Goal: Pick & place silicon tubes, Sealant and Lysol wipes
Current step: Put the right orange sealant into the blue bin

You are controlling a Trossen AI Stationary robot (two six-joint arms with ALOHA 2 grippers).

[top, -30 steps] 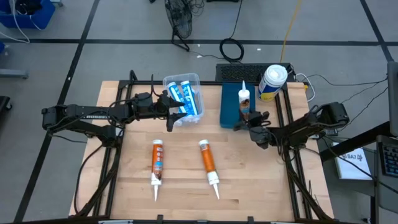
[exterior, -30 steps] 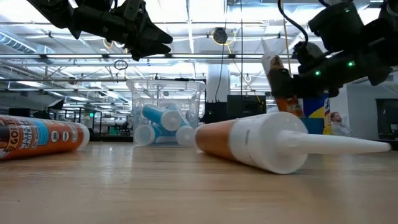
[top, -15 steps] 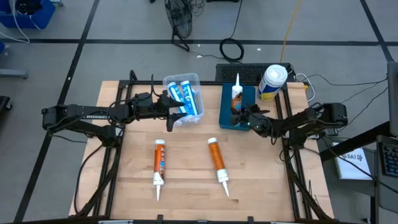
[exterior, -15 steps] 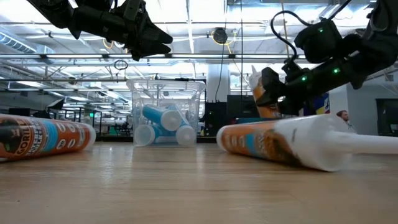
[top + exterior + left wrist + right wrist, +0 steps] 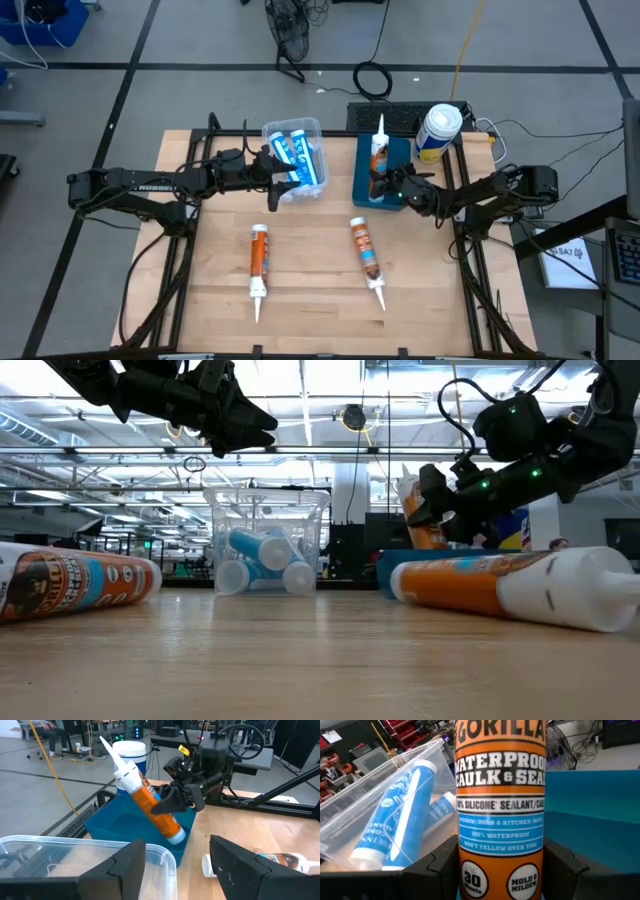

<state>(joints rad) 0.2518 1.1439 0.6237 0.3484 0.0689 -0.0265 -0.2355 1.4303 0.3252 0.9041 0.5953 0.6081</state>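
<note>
My right gripper point(image 5: 385, 186) is shut on an orange Gorilla sealant tube point(image 5: 378, 150) over the blue bin point(image 5: 399, 160). My left gripper point(image 5: 272, 185) is open and empty, above the near left side of the clear bin point(image 5: 295, 158), which holds blue-and-white silicone tubes point(image 5: 405, 815). Two more orange tubes lie on their sides on the table, one at the left point(image 5: 259, 265) and one at the middle point(image 5: 366, 255). The Lysol wipes canister point(image 5: 437, 128) stands upright on its base beside the blue bin's far right corner. My right gripper pinches the tube's round body near its flat base end point(image 5: 167, 817) between its two fingers point(image 5: 432, 870), which lie across the tube. The fingers come level from the table's right side. The tube is tilted, nozzle point(image 5: 107, 747) up and toward the far edge, base low over the blue bin.
A black keyboard-like block point(image 5: 385, 115) lies behind the blue bin. The black frame rails point(image 5: 460, 200) run along the table's left and right sides. Bare wood lies between and in front of the two loose tubes.
My right gripper has carried the sealant tube toward the table's left and far side, over the blue bin, and kept it nozzle-up. The middle loose tube has rolled toward the table's right and turned; the left one has rolled slightly right.
</note>
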